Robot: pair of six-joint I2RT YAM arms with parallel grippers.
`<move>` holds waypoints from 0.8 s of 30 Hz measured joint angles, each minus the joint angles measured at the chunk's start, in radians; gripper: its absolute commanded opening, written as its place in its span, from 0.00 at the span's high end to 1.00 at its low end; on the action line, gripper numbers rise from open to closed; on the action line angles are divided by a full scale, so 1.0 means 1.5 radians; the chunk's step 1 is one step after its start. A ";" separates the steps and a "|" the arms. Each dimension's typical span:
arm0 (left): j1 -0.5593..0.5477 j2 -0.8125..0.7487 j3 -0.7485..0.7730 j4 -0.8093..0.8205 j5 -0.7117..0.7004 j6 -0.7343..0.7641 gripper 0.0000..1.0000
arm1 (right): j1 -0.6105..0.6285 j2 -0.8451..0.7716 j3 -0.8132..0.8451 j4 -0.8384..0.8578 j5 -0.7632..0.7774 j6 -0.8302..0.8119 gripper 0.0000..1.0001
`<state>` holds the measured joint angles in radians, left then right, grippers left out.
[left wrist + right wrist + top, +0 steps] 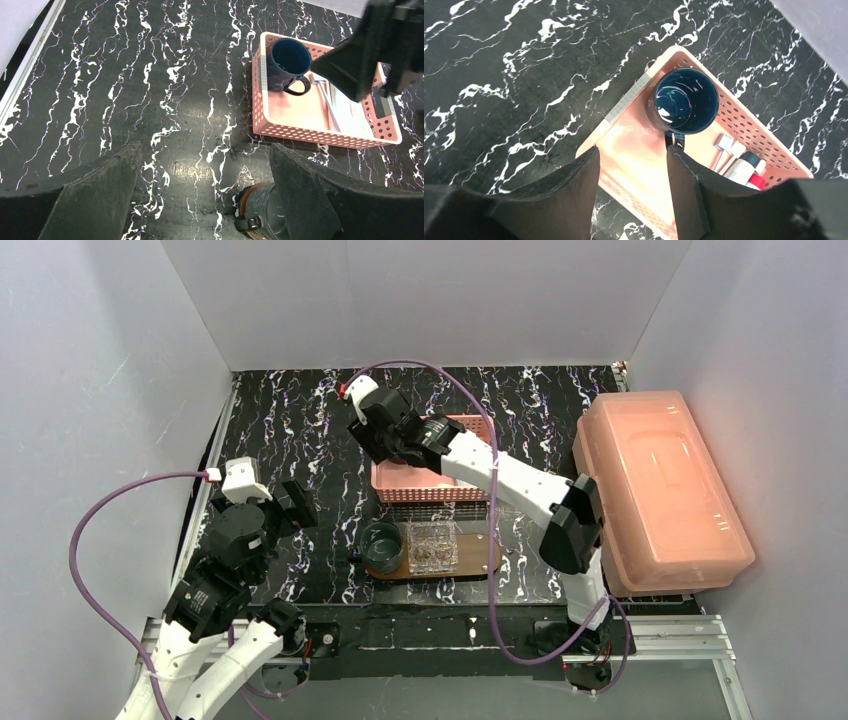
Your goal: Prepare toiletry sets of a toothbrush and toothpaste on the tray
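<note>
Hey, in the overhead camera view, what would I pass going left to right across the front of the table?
Left hand, dark mug, clear box, large pink lidded box.

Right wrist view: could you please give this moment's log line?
right claw open over basket | mug in basket | left claw open

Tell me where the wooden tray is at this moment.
In the top view, the tray lies centrally near the front edge of the table, just before the pink basket, carrying a dark mug and a clear box.
</note>
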<state>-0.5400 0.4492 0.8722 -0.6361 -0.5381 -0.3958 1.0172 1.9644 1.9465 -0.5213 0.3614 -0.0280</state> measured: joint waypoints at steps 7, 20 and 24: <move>0.000 0.001 0.000 0.000 0.000 0.000 0.01 | -0.039 0.088 0.063 -0.034 0.002 0.052 0.41; 0.005 0.006 0.000 0.000 0.004 0.000 0.01 | -0.075 0.185 0.133 -0.045 -0.017 0.097 0.45; 0.005 0.006 0.000 0.000 0.005 0.000 0.01 | -0.080 0.215 0.157 -0.045 -0.022 0.104 0.47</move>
<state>-0.5320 0.4576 0.8722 -0.6357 -0.5312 -0.3958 0.8974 2.2871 2.1818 -0.5884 0.3286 0.1272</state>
